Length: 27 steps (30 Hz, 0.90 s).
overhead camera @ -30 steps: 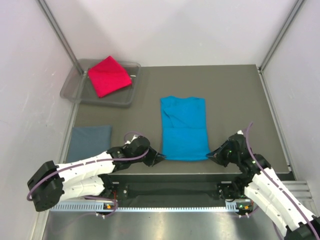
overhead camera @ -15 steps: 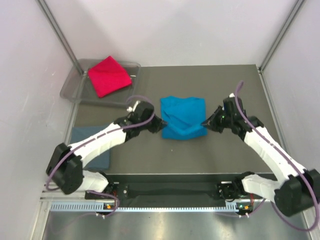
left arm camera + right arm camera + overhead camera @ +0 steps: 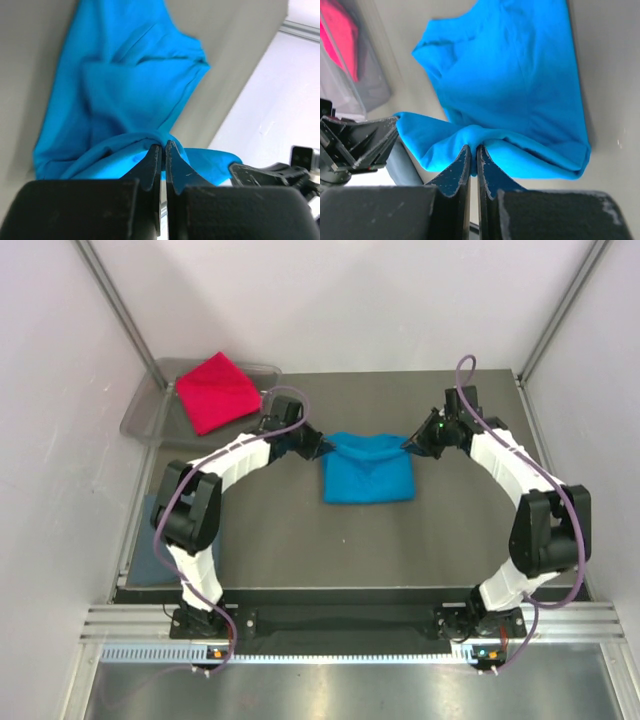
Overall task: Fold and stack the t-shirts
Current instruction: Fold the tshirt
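- The table [image 3: 460, 530] is a flat, dark grey-brown mat, matt and unmarked, with a thin pale edge on its left and right sides
- White walls [image 3: 350, 300] close in the space on three sides; two slanted metal frame posts [image 3: 112, 302] rise from the far corners
- A perforated metal rail [image 3: 340, 652] runs along the near edge, where both arm bases are bolted
- The turquoise t-shirt [image 3: 368, 475] lies at the middle of the table toward the far side, doubled over on itself into a short rectangle
- The left gripper [image 3: 318, 448] is at the shirt's far left corner, its fingers pressed together on a bunched fold of the turquoise cloth
- The right gripper [image 3: 408, 447] is at the far right corner, its fingers likewise pinched tight on a fold of the same shirt
- In both wrist views the held edge arches up slightly over the layer below
- A clear grey plastic tray [image 3: 140, 422] sits at the far left corner, with the red t-shirt [image 3: 218, 392] lying folded in it
- The slate grey-blue t-shirt [image 3: 143, 545] lies on the near left of the table, largely hidden behind the left arm
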Available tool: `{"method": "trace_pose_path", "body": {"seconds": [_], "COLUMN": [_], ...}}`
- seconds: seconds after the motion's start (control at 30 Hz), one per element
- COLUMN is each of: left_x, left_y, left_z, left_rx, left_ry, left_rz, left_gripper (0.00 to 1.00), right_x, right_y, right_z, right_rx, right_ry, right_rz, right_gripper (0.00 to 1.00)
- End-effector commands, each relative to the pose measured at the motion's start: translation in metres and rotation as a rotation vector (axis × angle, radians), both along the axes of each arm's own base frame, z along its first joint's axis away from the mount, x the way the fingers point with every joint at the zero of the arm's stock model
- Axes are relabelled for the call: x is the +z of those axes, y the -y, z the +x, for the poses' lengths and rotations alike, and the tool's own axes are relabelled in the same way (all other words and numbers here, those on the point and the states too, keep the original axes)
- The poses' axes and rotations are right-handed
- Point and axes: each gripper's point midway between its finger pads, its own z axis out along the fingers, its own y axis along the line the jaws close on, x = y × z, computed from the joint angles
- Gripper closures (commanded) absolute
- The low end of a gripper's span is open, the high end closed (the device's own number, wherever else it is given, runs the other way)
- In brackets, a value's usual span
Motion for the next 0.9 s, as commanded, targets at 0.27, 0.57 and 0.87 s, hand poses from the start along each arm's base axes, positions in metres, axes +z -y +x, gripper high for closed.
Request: {"method": "trace_pose_path", "body": {"seconds": [0.27, 0.57, 0.87], "left_x": [0.013, -0.012, -0.025], "left_y": [-0.004, -0.002, -0.011], "left_z": [0.062, 0.078, 0.098], "left_rx": [-0.018, -0.021, 0.002], "left_ry": [0.065, 0.043, 0.039], "left_rz": [-0.106, -0.125, -0.113], "left_gripper": [1.00, 1.00, 1.00], "right_x": [-0.002, -0.025, -0.039], "right_y": [0.003, 0.009, 0.013], "right_z": [0.056, 0.071, 0.087], "right_rx": [0.036, 0.037, 0.029], "right_ry": [0.059, 0.017, 0.004], "right_rz": [0.032, 0.034, 0.040], "right_gripper": [1.00, 1.00, 0.98]}}
